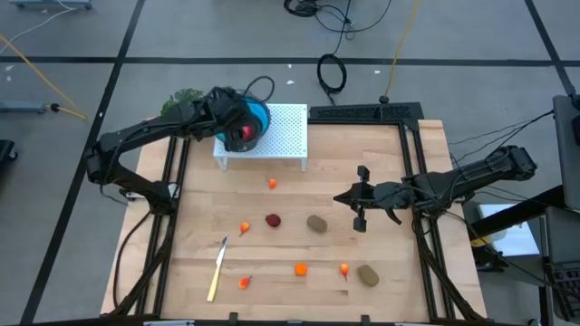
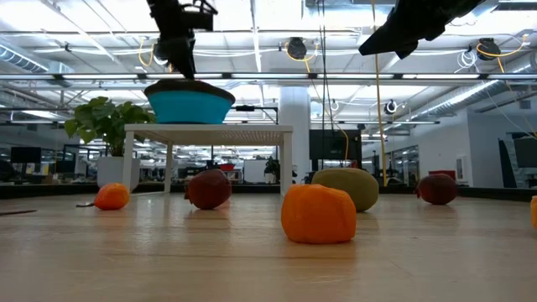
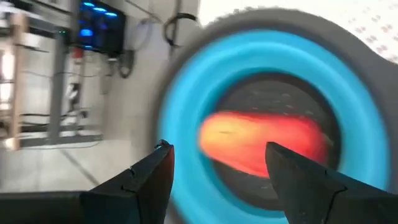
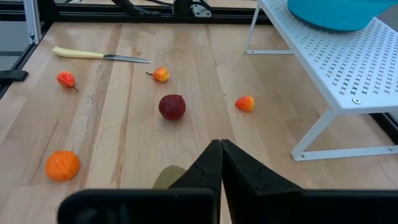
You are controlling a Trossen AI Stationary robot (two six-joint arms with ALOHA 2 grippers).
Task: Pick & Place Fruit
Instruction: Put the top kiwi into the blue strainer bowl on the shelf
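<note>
The way into the blue bowl [image 1: 257, 118] on the white rack [image 1: 285, 134] is taken up by the left gripper [image 1: 237, 129]. Open board [image 1: 399, 272] is left between the scattered fruit [image 1: 273, 220] and the knife [image 1: 217, 268].

One larger red-orange piece [image 1: 245, 134] lies inside the blue bowl on the white rack. The rest sit loose and apart on the wooden surface: a dark red round one [image 1: 273, 219] near the middle, an olive-brown oval [image 1: 316, 223] just beside it, another oval [image 1: 368, 274] toward the near edge — and tiny orange pieces [image 1: 301, 268] scattered about, one [image 1: 272, 183] close to the rack
</note>
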